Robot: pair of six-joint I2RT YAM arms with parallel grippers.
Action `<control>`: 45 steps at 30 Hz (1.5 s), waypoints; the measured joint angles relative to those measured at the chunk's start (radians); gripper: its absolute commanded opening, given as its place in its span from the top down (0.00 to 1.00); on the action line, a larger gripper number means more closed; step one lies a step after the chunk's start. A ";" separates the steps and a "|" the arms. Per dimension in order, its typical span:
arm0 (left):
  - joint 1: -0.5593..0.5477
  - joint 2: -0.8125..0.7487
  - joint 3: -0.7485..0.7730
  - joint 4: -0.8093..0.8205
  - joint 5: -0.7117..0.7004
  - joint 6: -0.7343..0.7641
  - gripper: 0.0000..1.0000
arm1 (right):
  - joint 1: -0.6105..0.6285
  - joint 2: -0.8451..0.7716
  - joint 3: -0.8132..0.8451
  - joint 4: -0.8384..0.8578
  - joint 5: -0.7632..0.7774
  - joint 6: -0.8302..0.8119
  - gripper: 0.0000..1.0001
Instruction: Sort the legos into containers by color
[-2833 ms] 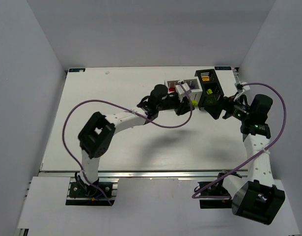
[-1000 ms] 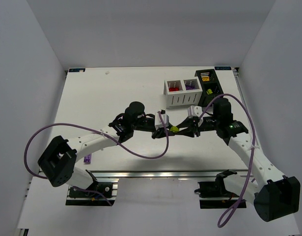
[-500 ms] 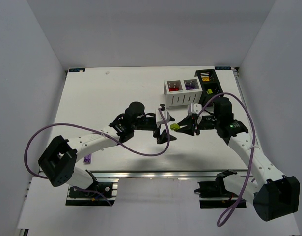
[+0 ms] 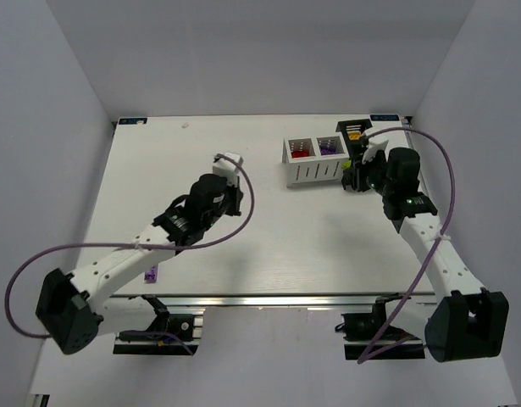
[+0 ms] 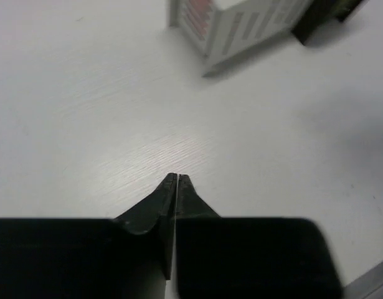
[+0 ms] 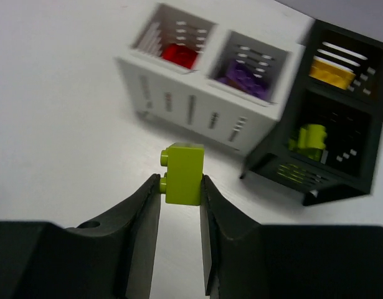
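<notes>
The right pincer (image 6: 179, 185) is clamped on a lime brick (image 6: 185, 163). The black bin (image 6: 284, 169), with a second lime brick (image 6: 311, 140) inside, sits ahead to its right, and the white box (image 6: 197, 115) straight ahead. Letting go early would likely drop the brick onto the table (image 6: 66, 124) or into the white box. The left pincer (image 5: 177, 182) is pressed together and holds nothing.

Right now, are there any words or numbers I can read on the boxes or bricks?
None can be read.
The white box, the black bin and the lime green brick show no writing.
Small coloured marks at the far corners are too small to tell.
</notes>
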 measured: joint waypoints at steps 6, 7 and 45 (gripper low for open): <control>0.060 -0.195 0.000 -0.313 -0.257 -0.228 0.25 | -0.040 0.142 0.117 0.004 0.270 0.084 1.00; 0.070 -0.222 0.000 -0.365 -0.291 -0.259 0.17 | -0.045 0.162 0.140 -0.003 0.295 0.089 1.00; 0.290 -0.207 -0.005 -0.917 -0.325 -0.710 0.05 | -0.165 0.359 0.404 -0.166 -0.077 0.034 0.56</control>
